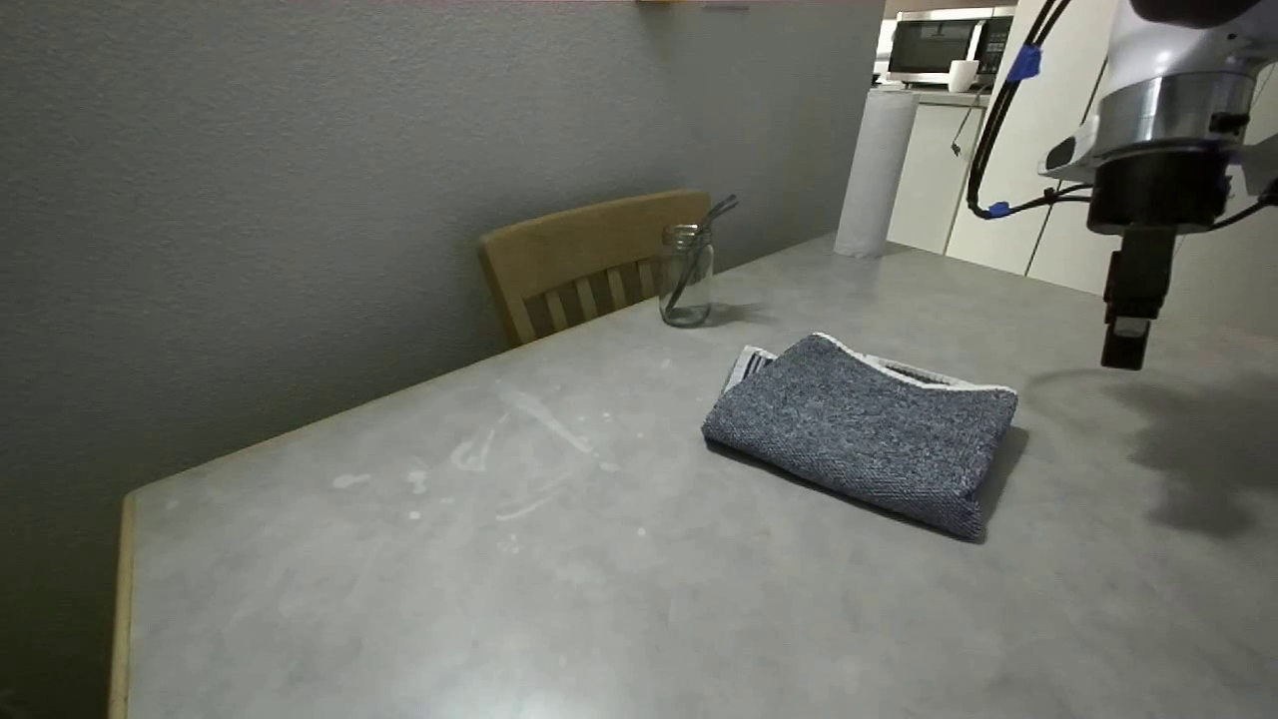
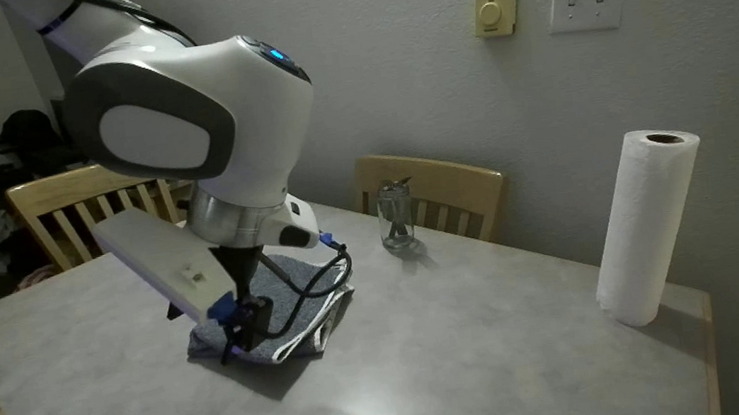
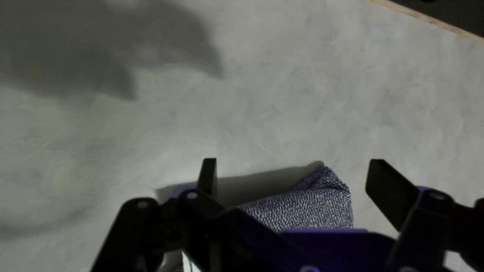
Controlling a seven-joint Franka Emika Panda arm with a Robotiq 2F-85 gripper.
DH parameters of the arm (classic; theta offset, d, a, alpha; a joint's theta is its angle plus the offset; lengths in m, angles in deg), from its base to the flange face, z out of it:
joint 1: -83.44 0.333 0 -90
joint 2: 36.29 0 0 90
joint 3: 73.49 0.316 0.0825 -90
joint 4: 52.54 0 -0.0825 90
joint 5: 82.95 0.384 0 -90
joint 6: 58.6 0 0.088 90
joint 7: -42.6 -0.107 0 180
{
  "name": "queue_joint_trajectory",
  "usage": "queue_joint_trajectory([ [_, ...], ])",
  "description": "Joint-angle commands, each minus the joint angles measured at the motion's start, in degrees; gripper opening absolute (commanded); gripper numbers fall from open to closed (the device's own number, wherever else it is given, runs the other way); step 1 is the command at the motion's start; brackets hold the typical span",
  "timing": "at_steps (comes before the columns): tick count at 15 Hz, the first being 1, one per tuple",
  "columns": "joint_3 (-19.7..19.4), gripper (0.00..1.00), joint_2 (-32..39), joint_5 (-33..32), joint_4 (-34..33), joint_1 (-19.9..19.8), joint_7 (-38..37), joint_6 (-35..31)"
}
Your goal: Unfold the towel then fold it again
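Observation:
The towel point(image 1: 859, 429) is dark grey-blue with pale trim. It lies folded in a thick bundle on the table, with a striped end showing at its far corner. In an exterior view the towel point(image 2: 307, 273) is partly hidden behind my arm. In the wrist view a towel corner point(image 3: 314, 207) shows between and below my fingers. My gripper point(image 3: 294, 170) is open, with fingers wide apart and nothing held. In an exterior view the gripper point(image 1: 1126, 345) hangs above the table, beside the towel's near side. The gripper point(image 2: 204, 334) also overlaps the towel in an exterior view.
A glass jar with dark sticks point(image 1: 687, 285) stands beyond the towel near the table's wall-side edge. A paper towel roll point(image 2: 647, 228) stands at a table corner. A wooden chair point(image 1: 599, 240) is against the table. The table edge point(image 3: 423, 19) shows in the wrist view.

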Motion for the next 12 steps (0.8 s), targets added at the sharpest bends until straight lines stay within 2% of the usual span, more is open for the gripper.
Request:
queue_joint_trajectory([
  [1, 2.5, 1.0, 4.4, 2.3, -2.9, -1.5, 0.6, -0.1],
  [7, 5.3, 1.0, 11.5, 1.4, -9.1, -1.7, -1.3, -0.1],
  [12, 4.8, 1.0, 13.3, -2.0, -11.0, -2.5, -5.8, 0.2],
])
